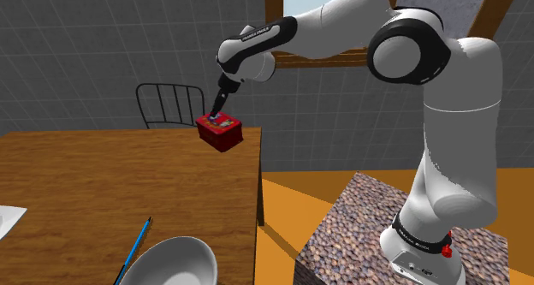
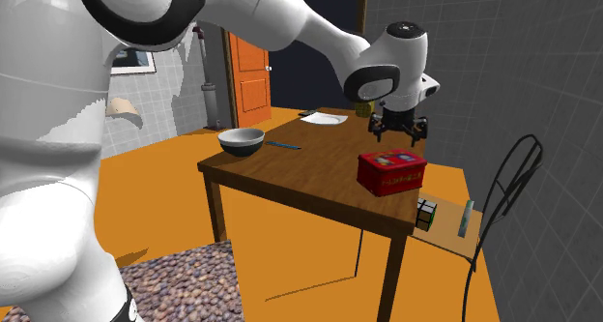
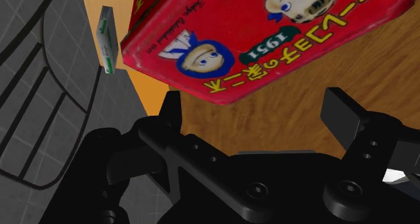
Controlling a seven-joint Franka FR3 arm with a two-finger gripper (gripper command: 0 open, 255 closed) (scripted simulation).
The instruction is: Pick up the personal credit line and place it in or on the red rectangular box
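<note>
Shoulder view: we list the black hand (image 1: pixel 221 99) poised just above the red box (image 1: pixel 220 131), which sits on the far corner of the wooden counter (image 1: pixel 103 181). A black wire chair (image 1: pixel 169 103) stands behind that corner. Near the view's lower edge we note a white bowl (image 1: pixel 167 262) with a blue pen (image 1: pixel 133 251) just beside it. The speckled stand (image 1: pixel 368 232) sits at lower right.

Second exterior view: the hand (image 2: pixel 398 127) hangs over the counter (image 2: pixel 309 170), behind the red box (image 2: pixel 391 170) and apart from it. The card (image 2: pixel 468 217), thin and greenish, stands on edge off the counter, on what we take to be the seat of the chair (image 2: pixel 507 190). A small colour cube (image 2: pixel 426 214) stands near it. Also on the counter: the bowl (image 2: pixel 241 140), the pen (image 2: pixel 283 145) and a flat white item (image 2: pixel 324 119). An orange door (image 2: pixel 248 73) is at the back.

Wrist view: the hand (image 3: pixel 256 112) is released, its two fingers (image 3: pixel 343 115) well apart with nothing between them. The red box (image 3: pixel 269 34), its lid printed with cartoon faces and "1951", lies just ahead on the wood. The card (image 3: pixel 106 40), green and white, shows beyond the box's edge, apart from the hand.
</note>
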